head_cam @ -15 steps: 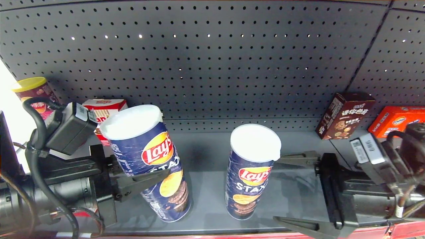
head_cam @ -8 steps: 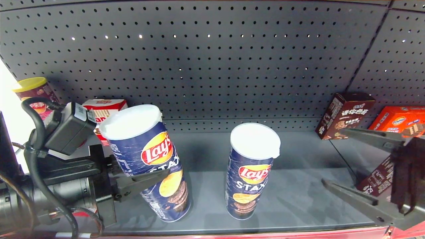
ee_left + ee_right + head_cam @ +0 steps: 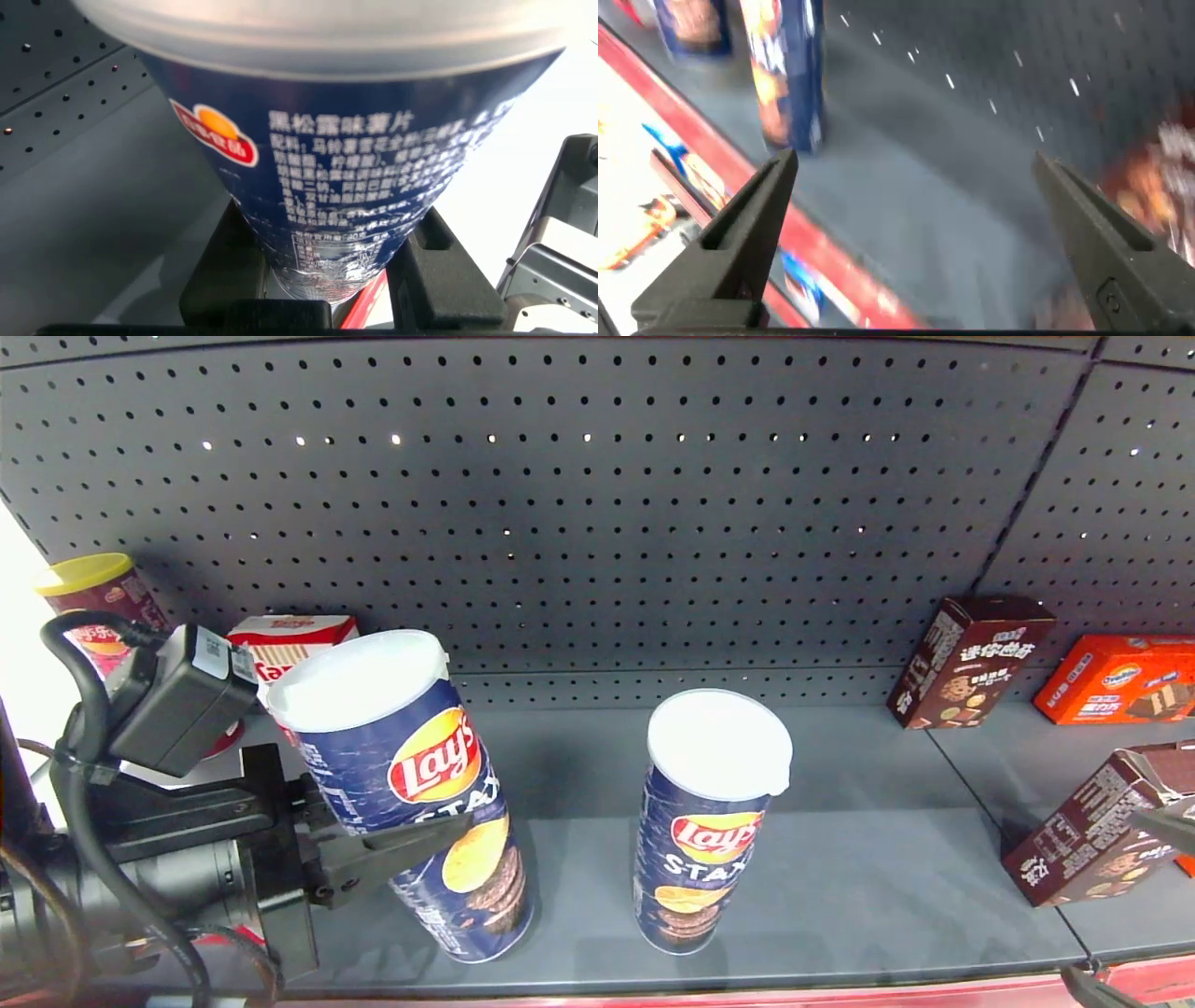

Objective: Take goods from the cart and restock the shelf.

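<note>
A blue chip can (image 3: 420, 793) with a white lid leans to the left on the grey shelf (image 3: 840, 877), its base on the board. My left gripper (image 3: 420, 812) is shut on its middle from the left side; in the left wrist view the can (image 3: 346, 187) sits between the black fingers of that gripper (image 3: 332, 280). A second blue chip can (image 3: 700, 821) stands upright and free at the shelf's centre. My right gripper (image 3: 915, 168) is open and holds nothing, out past the shelf's front right, with the upright can (image 3: 789, 75) well beyond it. One of its fingertips (image 3: 1162, 823) shows at the right edge.
A brown cookie box (image 3: 971, 658) and an orange box (image 3: 1116, 677) stand at the back right; another brown box (image 3: 1083, 840) stands near the right front. A red-and-white box (image 3: 289, 639) and a maroon can with a yellow lid (image 3: 89, 593) sit back left. A pegboard wall (image 3: 597, 523) closes the rear.
My right gripper, open beside the upright can a second ago, has drawn back to the right, nearly out of the head view. The left gripper and its can shifted slightly left.
</note>
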You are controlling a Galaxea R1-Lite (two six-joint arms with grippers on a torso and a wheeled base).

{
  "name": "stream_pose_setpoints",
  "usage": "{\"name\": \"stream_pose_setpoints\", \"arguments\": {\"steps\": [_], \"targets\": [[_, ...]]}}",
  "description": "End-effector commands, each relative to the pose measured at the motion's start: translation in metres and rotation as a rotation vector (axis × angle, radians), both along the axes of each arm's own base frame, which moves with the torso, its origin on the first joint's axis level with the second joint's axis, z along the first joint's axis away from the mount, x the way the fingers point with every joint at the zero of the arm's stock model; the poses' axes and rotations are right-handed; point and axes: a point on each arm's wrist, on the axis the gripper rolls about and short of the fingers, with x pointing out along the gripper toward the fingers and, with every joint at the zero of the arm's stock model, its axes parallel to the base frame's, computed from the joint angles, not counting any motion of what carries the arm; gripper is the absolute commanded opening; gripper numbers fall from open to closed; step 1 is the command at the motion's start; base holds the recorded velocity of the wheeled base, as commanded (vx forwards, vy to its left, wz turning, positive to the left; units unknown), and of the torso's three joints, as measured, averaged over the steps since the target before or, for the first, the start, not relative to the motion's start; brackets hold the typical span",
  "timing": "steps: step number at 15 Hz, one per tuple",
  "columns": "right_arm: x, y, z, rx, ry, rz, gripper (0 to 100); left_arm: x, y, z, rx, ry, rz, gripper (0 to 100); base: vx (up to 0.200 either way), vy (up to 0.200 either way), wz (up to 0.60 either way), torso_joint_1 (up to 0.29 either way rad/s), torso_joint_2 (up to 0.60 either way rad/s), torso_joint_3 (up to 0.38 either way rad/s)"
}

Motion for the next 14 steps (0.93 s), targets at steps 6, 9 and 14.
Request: {"name": "stream_pose_setpoints", "arguments": {"steps": [6,9,14], "targets": [[-0.049,-0.038,-0.078,0.158,0.164,-0.159,100,-0.002,-0.001,-0.001,0.002,0.001,-0.007,0,0.0,0.0,0.0,0.0,0.0,0.0],[-0.072,-0.051,-0.1,0.207,0.191,-0.227,100,-0.002,-0.001,-0.002,0.002,0.003,-0.008,0,0.0,0.0,0.0,0.0,0.0,0.0],[-0.065,-0.049,-0.098,0.172,0.242,-0.456,100,-0.002,-0.001,-0.001,0.001,0.002,-0.013,0,0.0,0.0,0.0,0.0,0.0,0.0]]}}
